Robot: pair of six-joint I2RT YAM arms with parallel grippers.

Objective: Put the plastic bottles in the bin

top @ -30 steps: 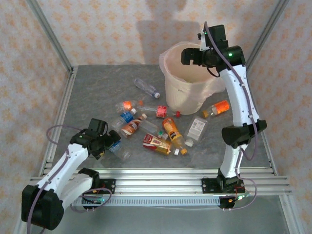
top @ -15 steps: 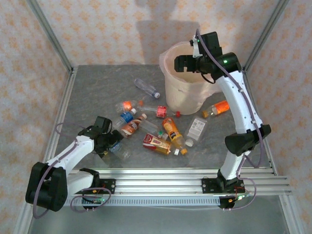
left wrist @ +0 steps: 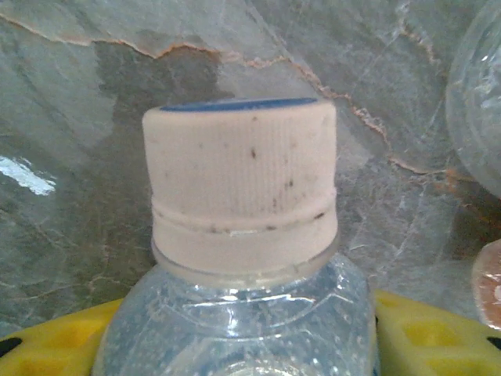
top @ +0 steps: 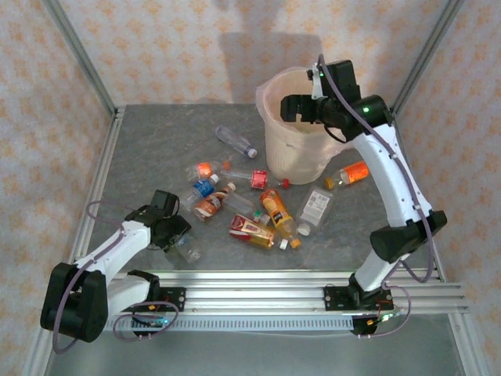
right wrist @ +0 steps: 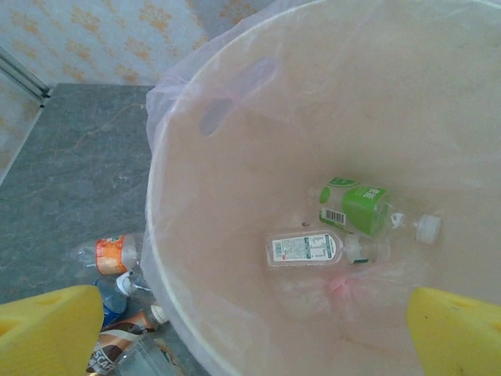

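Near the tabletop's front-left corner, the left hand (top: 178,237) clamps a clear white-capped bottle (left wrist: 243,188) just below its cap. Gripped that near the neck, it may pivot or slip when lifted. Meanwhile the right hand (top: 291,107) hangs released above the bin (top: 293,160), toward the back-right corner.

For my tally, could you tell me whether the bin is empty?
Not empty: in the bin, a green-labelled bottle and a white-labelled bottle lie on its bottom.

A grey marbled tabletop (top: 156,149) sits inside floral-papered walls (top: 180,47) and aluminium frame posts (top: 80,55).
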